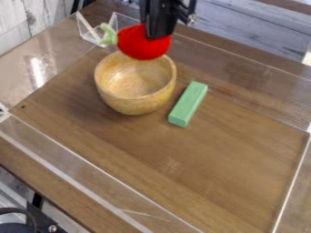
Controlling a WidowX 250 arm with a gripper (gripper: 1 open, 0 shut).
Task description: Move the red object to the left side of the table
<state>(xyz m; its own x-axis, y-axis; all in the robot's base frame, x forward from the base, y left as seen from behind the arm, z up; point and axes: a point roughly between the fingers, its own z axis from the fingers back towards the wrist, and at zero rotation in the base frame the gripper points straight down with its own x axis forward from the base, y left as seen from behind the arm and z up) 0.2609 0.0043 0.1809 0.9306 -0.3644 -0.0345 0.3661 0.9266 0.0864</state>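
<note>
The table [183, 173] is carrying a wooden bowl [135, 84] (green block [188, 103] beside it); above its rim the gripper [155, 36] is clamping the red object [145, 43].

Setting as I see it from my station: a lab-style robot test bench, not a home or kitchen. Evidence on view: a dark wood-grain table [183, 173] fenced by low clear acrylic walls [73, 159], a black robot arm [166, 13] coming down from the top edge, and only toy-like props laid out, namely a wooden bowl [135, 84] and a green rectangular block [188, 104]. Behind the bench I can make out pale planking [261, 27], nothing more.
</note>
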